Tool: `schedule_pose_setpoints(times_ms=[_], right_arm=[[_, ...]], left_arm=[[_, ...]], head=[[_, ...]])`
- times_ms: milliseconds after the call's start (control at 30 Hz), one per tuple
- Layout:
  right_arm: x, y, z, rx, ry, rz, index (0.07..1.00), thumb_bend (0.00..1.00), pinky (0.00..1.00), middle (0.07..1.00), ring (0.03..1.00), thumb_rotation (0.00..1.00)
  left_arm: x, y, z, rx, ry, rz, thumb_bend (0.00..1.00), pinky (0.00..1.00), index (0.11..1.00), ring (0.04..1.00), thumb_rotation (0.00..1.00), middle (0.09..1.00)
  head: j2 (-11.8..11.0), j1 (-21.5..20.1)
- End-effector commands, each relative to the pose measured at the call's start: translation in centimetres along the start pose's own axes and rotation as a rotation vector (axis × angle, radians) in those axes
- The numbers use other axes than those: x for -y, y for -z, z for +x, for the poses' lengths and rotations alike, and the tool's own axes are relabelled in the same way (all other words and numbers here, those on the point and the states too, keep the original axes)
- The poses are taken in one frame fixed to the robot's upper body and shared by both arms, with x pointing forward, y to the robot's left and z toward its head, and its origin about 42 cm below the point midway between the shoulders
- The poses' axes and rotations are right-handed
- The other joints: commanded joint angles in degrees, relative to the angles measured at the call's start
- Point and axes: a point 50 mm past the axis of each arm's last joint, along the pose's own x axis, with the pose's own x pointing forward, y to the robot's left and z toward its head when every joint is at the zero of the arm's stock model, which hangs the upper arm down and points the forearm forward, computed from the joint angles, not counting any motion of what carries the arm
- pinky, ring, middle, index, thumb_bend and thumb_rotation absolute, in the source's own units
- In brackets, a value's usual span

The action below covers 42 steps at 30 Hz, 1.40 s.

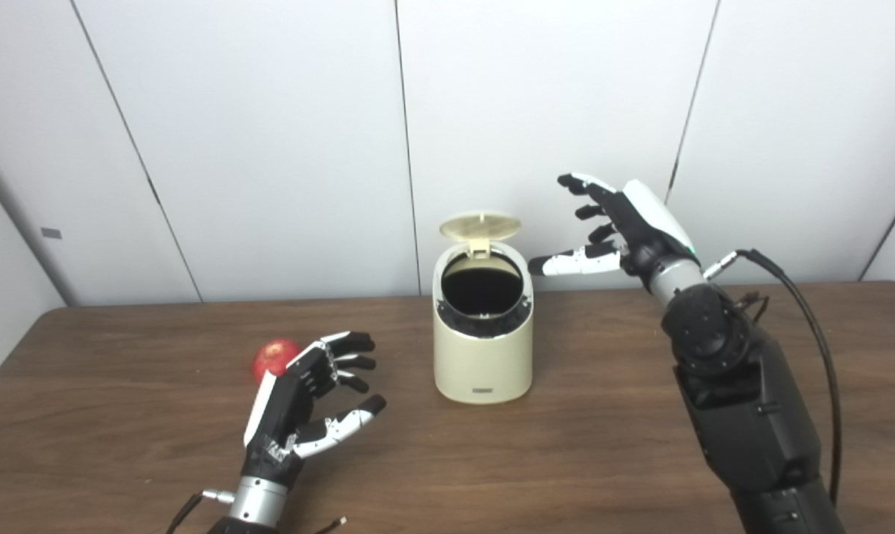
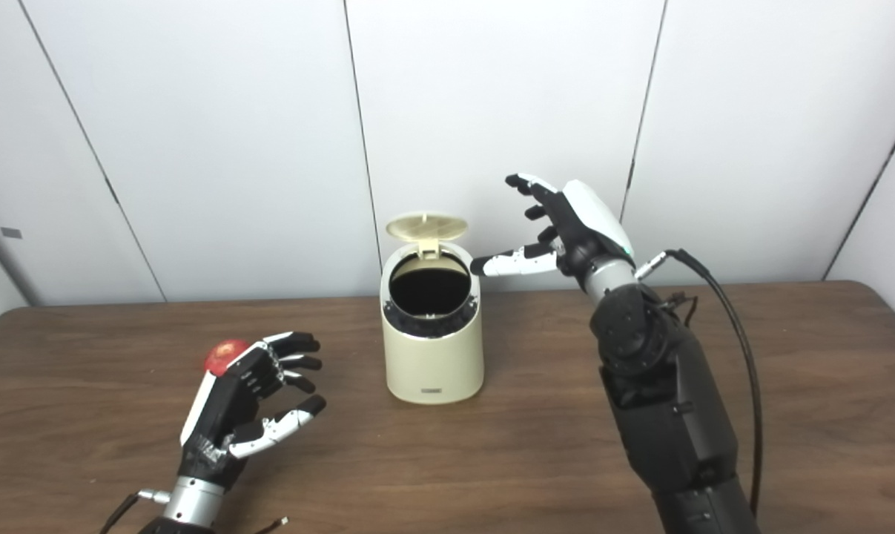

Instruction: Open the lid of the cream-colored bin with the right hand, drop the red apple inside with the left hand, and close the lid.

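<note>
In the left eye view, a cream-colored bin (image 1: pixel 483 348) is seen standing upright near the middle of the brown bench (image 1: pixel 580 445). Its lid (image 1: pixel 480 225) is tipped up at the back, so the round dark mouth is left open on top. The right hand (image 1: pixel 616 226) is held up in the air, just to the right of the bin's top rim and a little above it. Its fingers are spread wide and nothing is held; the thumb is pointed toward the rim but is not touching it. The left hand (image 1: pixel 310 400) is seen low over the bench, to the left of the bin. It is also open, with fingers loosely curled and nothing in it. The red apple (image 1: pixel 273 357) is found on the bench just behind this hand, partly hidden by it. Whether it is touched cannot be told. Bare bench is left between the left hand and the bin.

In the right eye view, the same things are shown from a bit to the side. The far edge of the bench is seen close behind the bin, against the white wall (image 2: pixel 491 111). Wide bare wood is left in front of the bin and to the right of the right arm.
</note>
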Motion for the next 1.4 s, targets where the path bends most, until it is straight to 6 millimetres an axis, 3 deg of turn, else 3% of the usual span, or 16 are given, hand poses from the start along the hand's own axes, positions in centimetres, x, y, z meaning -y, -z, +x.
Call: schedule_pose_setpoints(times_ms=[0,167,333,500,667,800,1033,1267,1367], right_arm=[[1.7,-0.4,-0.3,0.085,0.068,0.049,0.846,0.84,0.73,0.882,0.847,0.30],[0.7,3.1,-2.7,0.130,0.053,0.185,0.860,0.84,0.64,0.912,0.816,0.34],[-0.1,6.2,-5.4,0.181,0.053,0.281,0.878,0.83,0.68,0.904,0.816,0.34],[-1.1,8.4,-7.3,0.203,0.064,0.299,0.876,0.83,0.67,0.887,0.790,0.32],[-2.7,10.7,-8.8,0.197,0.058,0.384,0.886,0.83,0.73,0.908,0.817,0.26],[-3.4,11.5,-9.7,0.162,0.062,0.396,0.898,0.84,0.74,0.917,0.822,0.27],[-3.5,12.5,-10.8,0.135,0.049,0.459,0.917,0.80,0.81,0.944,0.870,0.20],[-2.6,13.2,-11.1,0.096,0.053,0.433,0.920,0.77,0.84,0.945,0.872,0.12],[-2.4,12.7,-11.1,0.088,0.058,0.435,0.912,0.76,0.82,0.932,0.852,0.10]], left_arm=[[0.9,1.1,-1.1,-0.032,0.001,-0.028,0.61,0.53,0.731,0.668,0.00,0.734],[0.8,1.2,-1.0,-0.032,0.003,-0.026,0.61,0.52,0.733,0.668,0.01,0.734],[0.7,1.2,-1.0,-0.031,0.001,-0.030,0.62,0.52,0.734,0.668,0.01,0.734],[0.7,1.2,-0.9,-0.031,-0.003,-0.033,0.62,0.52,0.732,0.668,0.00,0.734],[0.7,1.1,-1.0,-0.028,-0.007,-0.014,0.61,0.53,0.733,0.668,0.00,0.733],[0.6,0.4,-1.1,-0.012,-0.045,0.063,0.63,0.53,0.717,0.661,0.00,0.721],[-0.7,-3.5,-0.5,0.121,-0.230,0.324,0.64,0.45,0.677,0.571,0.00,0.659],[-3.5,-6.0,-0.1,0.151,-0.359,0.457,0.69,0.62,0.771,0.749,0.15,0.776],[-5.0,-6.0,0.2,0.114,-0.416,0.498,0.72,0.60,0.836,0.791,0.12,0.842]], head=[[0.1,0.0],[0.1,0.0],[0.0,0.0],[-0.2,0.1],[-0.4,1.5],[-0.8,5.0],[-1.9,12.4],[-2.6,16.1],[-2.8,16.6]])
